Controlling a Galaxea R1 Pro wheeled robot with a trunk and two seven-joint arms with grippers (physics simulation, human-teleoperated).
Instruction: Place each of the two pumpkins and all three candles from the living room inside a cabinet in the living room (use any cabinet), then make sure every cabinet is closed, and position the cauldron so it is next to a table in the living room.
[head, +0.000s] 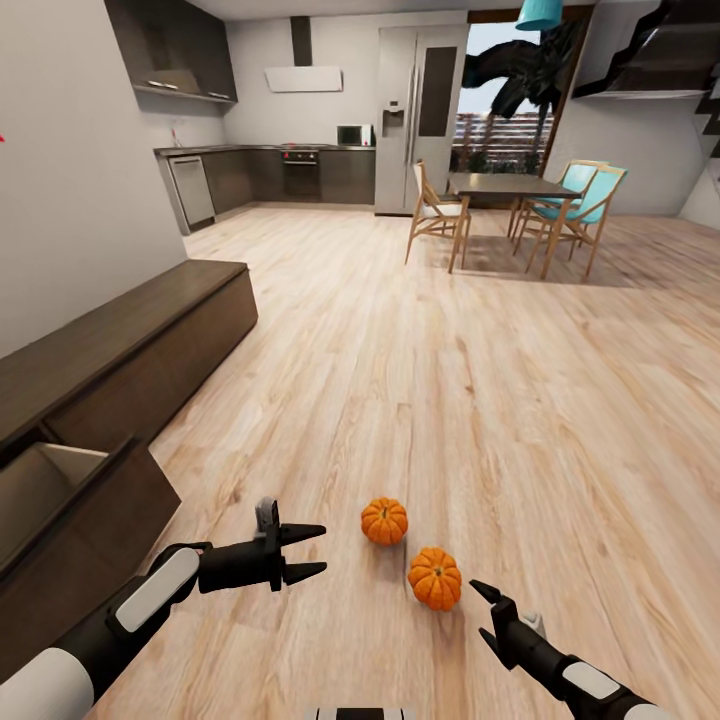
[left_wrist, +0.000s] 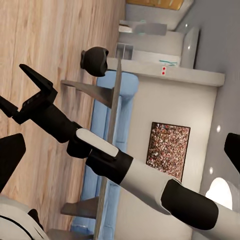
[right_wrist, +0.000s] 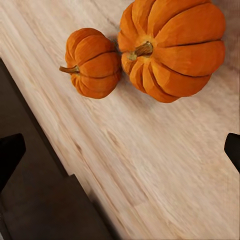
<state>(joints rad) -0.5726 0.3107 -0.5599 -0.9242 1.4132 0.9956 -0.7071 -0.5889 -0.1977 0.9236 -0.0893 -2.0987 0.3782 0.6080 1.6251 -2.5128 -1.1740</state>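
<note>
Two orange pumpkins lie side by side on the wooden floor, one farther from me, the other closer. My left gripper hangs open just left of the farther pumpkin. My right gripper is open just right of the closer pumpkin and touches nothing. The right wrist view has both pumpkins ahead of its spread fingers. The dark brown cabinet runs along the left wall, its near drawer pulled open. A dark cauldron stands on the floor by a low wooden table. The candles are out of view.
A dining table with wooden chairs stands at the back right, with kitchen counters and a fridge behind it. A blue sofa sits beyond the low wooden table. Open wooden floor stretches between me and the dining set.
</note>
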